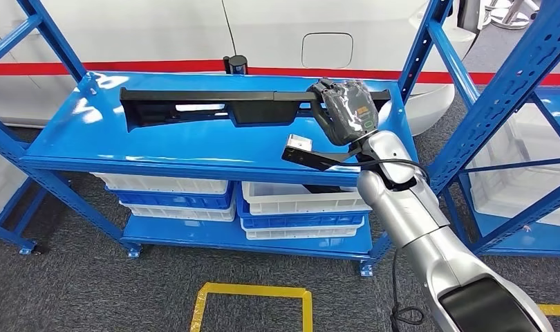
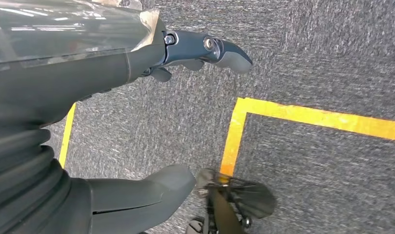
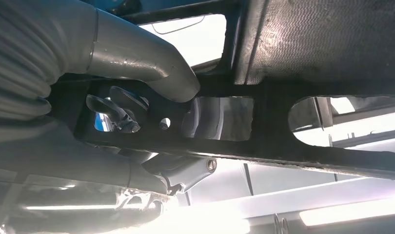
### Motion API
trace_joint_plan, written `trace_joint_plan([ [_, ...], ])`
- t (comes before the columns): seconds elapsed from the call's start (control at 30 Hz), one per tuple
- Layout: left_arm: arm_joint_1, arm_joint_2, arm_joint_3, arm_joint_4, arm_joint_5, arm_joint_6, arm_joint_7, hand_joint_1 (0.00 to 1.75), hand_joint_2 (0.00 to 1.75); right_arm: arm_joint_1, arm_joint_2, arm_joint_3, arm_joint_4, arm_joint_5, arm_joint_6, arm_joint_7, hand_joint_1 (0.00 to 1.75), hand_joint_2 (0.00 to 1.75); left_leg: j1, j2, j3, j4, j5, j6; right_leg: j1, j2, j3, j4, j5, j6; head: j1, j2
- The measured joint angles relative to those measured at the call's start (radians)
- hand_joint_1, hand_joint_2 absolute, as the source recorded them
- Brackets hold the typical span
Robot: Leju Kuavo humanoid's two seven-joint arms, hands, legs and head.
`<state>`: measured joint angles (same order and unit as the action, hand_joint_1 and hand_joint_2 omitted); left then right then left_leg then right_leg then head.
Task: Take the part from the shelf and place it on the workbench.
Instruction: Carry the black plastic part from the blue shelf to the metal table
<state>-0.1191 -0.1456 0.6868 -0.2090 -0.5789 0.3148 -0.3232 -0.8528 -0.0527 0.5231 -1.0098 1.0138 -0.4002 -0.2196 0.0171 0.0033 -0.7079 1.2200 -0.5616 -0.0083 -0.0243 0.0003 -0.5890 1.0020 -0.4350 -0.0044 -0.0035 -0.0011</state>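
- We see the long black part (image 1: 215, 107) lying lengthwise across the top level of the blue shelf (image 1: 70, 149); its right end sits under the right hand (image 1: 346, 111).
- The right hand rests on that right end of the part, near the shelf's right upright; in the right wrist view the grey thumb (image 3: 151, 68) presses one side of the part's black frame (image 3: 264, 131) and darker fingers (image 3: 186, 173) lie on the other side; we read this as a grip on the part.
- From the head view we cannot tell whether the part is lifted off the shelf surface or lying on it.
- The silver right arm (image 1: 415, 221) reaches up from the lower right to the shelf.
- The left hand (image 2: 137, 122) hangs over grey carpet (image 2: 307, 58); its thumb (image 2: 142, 192) and fingers (image 2: 210, 48) are spread apart with nothing between them.
- Yellow floor tape (image 2: 303, 117) marks a corner on the carpet below the left hand; a yellow tape outline (image 1: 253, 297) also lies in front of the shelf.
- White and blue bins (image 1: 173, 194) are stacked on the shelf's lower level; a white car body with a red stripe (image 1: 160, 67) stands behind the shelf.
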Motion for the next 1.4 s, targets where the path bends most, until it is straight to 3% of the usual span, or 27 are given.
trace_joint_plan([
  [0.07, 0.001, 0.000, 0.000, 0.000, 0.001, 0.000, 0.000, 0.00, 1.75, 0.009, 0.000, 0.000, 0.000, 0.001, 0.000, 0.000, 1.75, 1.75, 0.003, -0.002, -0.015, 0.074, -0.030, -0.006, 0.002, 0.000, -0.016, 0.001, 0.011, 0.001, 0.000, 0.000],
  [0.1, 0.001, 0.000, 0.000, 0.000, 0.001, 0.000, 0.000, 0.00, 1.75, 0.012, -0.001, 0.000, 0.000, 0.001, 0.000, 0.000, 1.75, 1.75, 0.005, -0.002, 0.004, 0.058, -0.017, -0.007, 0.002, 0.000, -0.022, 0.002, 0.016, 0.003, 0.000, 0.000],
  [0.2, 0.000, 0.001, 0.001, 0.000, 0.002, 0.001, -0.001, 0.00, 1.75, 0.015, -0.002, -0.002, -0.003, 0.001, 0.000, 0.000, 1.75, 1.75, 0.010, -0.004, 0.133, -0.124, 0.045, -0.006, 0.003, 0.001, -0.040, 0.009, 0.029, 0.015, 0.000, 0.000],
  [0.27, 0.000, 0.002, 0.001, 0.000, 0.002, 0.001, -0.001, 0.00, 1.75, 0.014, -0.002, -0.005, -0.006, 0.001, 0.000, 0.001, 1.75, 1.75, 0.006, -0.007, 0.173, -0.192, 0.056, 0.002, 0.007, 0.001, -0.047, 0.011, 0.039, 0.028, 0.001, 0.000],
  [0.33, 0.000, 0.002, 0.001, 0.000, 0.002, 0.001, -0.001, 0.00, 1.75, 0.013, -0.002, -0.006, -0.008, 0.001, 0.000, 0.002, 1.75, 1.75, 0.000, -0.007, 0.167, -0.200, 0.065, 0.016, 0.010, 0.001, -0.051, 0.009, 0.050, 0.046, 0.002, 0.000],
  [0.4, 0.000, 0.000, 0.001, 0.000, 0.003, 0.001, -0.001, 0.00, 1.75, 0.013, -0.005, -0.008, -0.008, 0.001, 0.000, 0.002, 1.75, 1.75, -0.002, -0.003, 0.158, -0.208, 0.084, 0.037, 0.010, 0.001, -0.067, 0.027, 0.033, 0.052, 0.003, 0.000],
  [0.47, -0.001, 0.000, 0.001, 0.000, 0.003, 0.001, -0.001, 0.00, 1.75, 0.013, -0.008, -0.010, -0.008, 0.001, 0.000, 0.002, 1.75, 1.75, -0.002, 0.001, 0.139, -0.214, 0.106, 0.054, 0.008, 0.000, -0.107, 0.126, -0.037, 0.042, 0.005, 0.000],
  [0.53, 0.000, 0.001, 0.001, 0.000, 0.003, 0.001, -0.002, 0.00, 1.75, 0.016, -0.010, -0.012, -0.008, 0.001, 0.000, 0.003, 1.75, 1.75, -0.003, 0.003, 0.114, -0.213, 0.125, 0.060, 0.008, 0.000, -0.148, 0.263, -0.108, 0.039, 0.006, 0.000],
  [0.57, 0.000, 0.001, 0.001, 0.000, 0.003, 0.001, -0.003, 0.00, 1.75, 0.017, -0.010, -0.013, -0.008, 0.001, 0.000, 0.003, 1.75, 1.75, -0.003, 0.004, 0.101, -0.212, 0.134, 0.059, 0.008, 0.000, -0.151, 0.300, -0.121, 0.044, 0.006, 0.000],
  [0.6, 0.000, 0.000, 0.001, 0.000, 0.003, 0.001, -0.003, 0.00, 1.75, 0.017, -0.011, -0.014, -0.008, 0.001, 0.000, 0.003, 1.75, 1.75, -0.003, 0.004, 0.090, -0.212, 0.143, 0.058, 0.008, 0.000, -0.136, 0.302, -0.118, 0.052, 0.006, 0.000],
  [0.63, 0.000, 0.000, 0.001, 0.000, 0.003, 0.001, -0.004, 0.00, 1.75, 0.016, -0.011, -0.016, -0.008, 0.000, 0.000, 0.003, 1.75, 1.75, -0.003, 0.005, 0.079, -0.211, 0.152, 0.055, 0.007, 0.000, -0.100, 0.264, -0.104, 0.061, 0.006, 0.000],
  [0.7, 0.000, -0.001, 0.001, 0.000, 0.003, 0.001, -0.006, 0.00, 1.75, 0.006, -0.012, -0.020, -0.008, -0.004, 0.001, 0.004, 1.75, 1.75, -0.005, 0.005, 0.061, -0.209, 0.167, 0.048, 0.007, -0.001, 0.006, 0.117, -0.077, 0.069, 0.007, 0.000],
  [0.73, 0.000, -0.002, 0.001, 0.000, 0.003, 0.001, -0.007, 0.00, 1.75, -0.001, -0.012, -0.022, -0.008, -0.006, 0.001, 0.004, 1.75, 1.75, -0.005, 0.005, 0.055, -0.209, 0.175, 0.042, 0.010, 0.000, 0.048, 0.054, -0.071, 0.066, 0.006, 0.000],
  [0.8, -0.001, -0.002, 0.001, 0.000, 0.003, 0.001, -0.007, 0.00, 1.75, -0.013, -0.012, -0.027, -0.007, -0.010, 0.001, 0.004, 1.75, 1.75, -0.007, 0.007, 0.047, -0.211, 0.191, 0.030, 0.017, 0.002, 0.077, -0.005, -0.072, 0.053, 0.004, 0.000],
  [0.87, 0.000, -0.003, 0.002, 0.000, 0.003, 0.001, -0.006, 0.00, 1.75, -0.018, -0.014, -0.031, -0.007, -0.012, 0.000, 0.004, 1.75, 1.75, -0.006, 0.005, 0.042, -0.213, 0.201, 0.018, 0.014, 0.001, 0.065, -0.010, -0.057, 0.036, 0.004, 0.000],
  [0.9, 0.000, -0.003, 0.002, 0.000, 0.003, 0.001, -0.006, 0.00, 1.75, -0.020, -0.014, -0.033, -0.006, -0.012, 0.000, 0.004, 1.75, 1.75, -0.004, 0.003, 0.035, -0.204, 0.188, 0.013, 0.009, 0.000, 0.060, -0.011, -0.048, 0.025, 0.004, 0.000],
  [0.97, 0.000, -0.003, 0.003, 0.000, 0.003, 0.001, -0.004, 0.00, 1.75, -0.025, -0.014, -0.034, -0.005, -0.010, 0.000, 0.003, 1.75, 1.75, 0.001, -0.001, 0.004, -0.129, 0.110, 0.004, 0.000, -0.003, 0.042, -0.015, -0.026, 0.005, 0.001, 0.000],
  [1.03, 0.000, -0.003, 0.003, 0.000, 0.003, 0.001, -0.004, 0.00, 1.75, -0.027, -0.014, -0.034, -0.005, -0.006, 0.000, 0.003, 1.75, 1.75, 0.004, -0.003, -0.034, 0.003, 0.020, -0.006, 0.002, -0.003, 0.017, -0.015, -0.006, -0.002, -0.002, 0.000],
  [1.07, 0.000, -0.003, 0.003, 0.000, 0.002, 0.001, -0.004, 0.00, 1.75, -0.028, -0.014, -0.033, -0.004, -0.004, -0.001, 0.004, 1.75, 1.75, 0.005, -0.003, -0.042, 0.053, 0.002, -0.010, 0.002, -0.003, 0.005, -0.014, 0.004, -0.001, -0.002, 0.000],
  [1.1, 0.000, -0.003, 0.003, 0.000, 0.002, 0.001, -0.003, 0.00, 1.75, -0.028, -0.014, -0.033, -0.003, -0.001, -0.001, 0.005, 1.75, 1.75, 0.008, -0.003, -0.037, 0.076, 0.005, -0.014, 0.001, -0.003, -0.007, -0.014, 0.013, 0.002, -0.003, 0.000],
  [1.13, -0.001, -0.002, 0.003, 0.000, 0.002, 0.001, -0.002, 0.00, 1.75, -0.027, -0.014, -0.033, -0.002, 0.003, -0.002, 0.008, 1.75, 1.75, 0.011, -0.003, -0.014, 0.063, 0.026, -0.016, 0.000, -0.003, -0.018, -0.013, 0.022, 0.007, -0.003, 0.000],
  [1.2, -0.004, -0.002, 0.003, 0.000, 0.000, 0.001, 0.000, 0.00, 1.75, -0.028, -0.014, -0.034, -0.002, 0.012, -0.004, 0.015, 1.75, 1.75, 0.017, -0.003, 0.079, -0.050, 0.068, -0.020, -0.003, -0.002, -0.037, -0.010, 0.036, 0.018, -0.004, 0.000],
  [1.27, -0.008, -0.003, 0.003, 0.000, -0.001, 0.001, 0.002, 0.00, 1.75, -0.028, -0.014, -0.037, -0.002, 0.019, -0.008, 0.022, 1.75, 1.75, 0.017, -0.009, 0.157, -0.166, 0.071, -0.018, 0.000, -0.002, -0.050, -0.006, 0.049, 0.035, -0.004, 0.000],
  [1.33, -0.011, -0.003, 0.003, 0.000, -0.001, 0.002, 0.004, 0.00, 1.75, -0.028, -0.013, -0.040, -0.003, 0.024, -0.011, 0.026, 1.75, 1.75, 0.009, -0.013, 0.170, -0.201, 0.065, -0.009, 0.004, -0.003, -0.057, -0.006, 0.063, 0.055, -0.004, 0.000],
  [1.4, -0.012, -0.004, 0.003, 0.000, -0.001, 0.002, 0.004, 0.00, 1.75, -0.026, -0.014, -0.043, -0.003, 0.028, -0.012, 0.030, 1.75, 1.75, 0.005, -0.009, 0.160, -0.210, 0.078, 0.012, 0.007, -0.003, -0.070, -0.002, 0.062, 0.067, -0.005, 0.000],
])
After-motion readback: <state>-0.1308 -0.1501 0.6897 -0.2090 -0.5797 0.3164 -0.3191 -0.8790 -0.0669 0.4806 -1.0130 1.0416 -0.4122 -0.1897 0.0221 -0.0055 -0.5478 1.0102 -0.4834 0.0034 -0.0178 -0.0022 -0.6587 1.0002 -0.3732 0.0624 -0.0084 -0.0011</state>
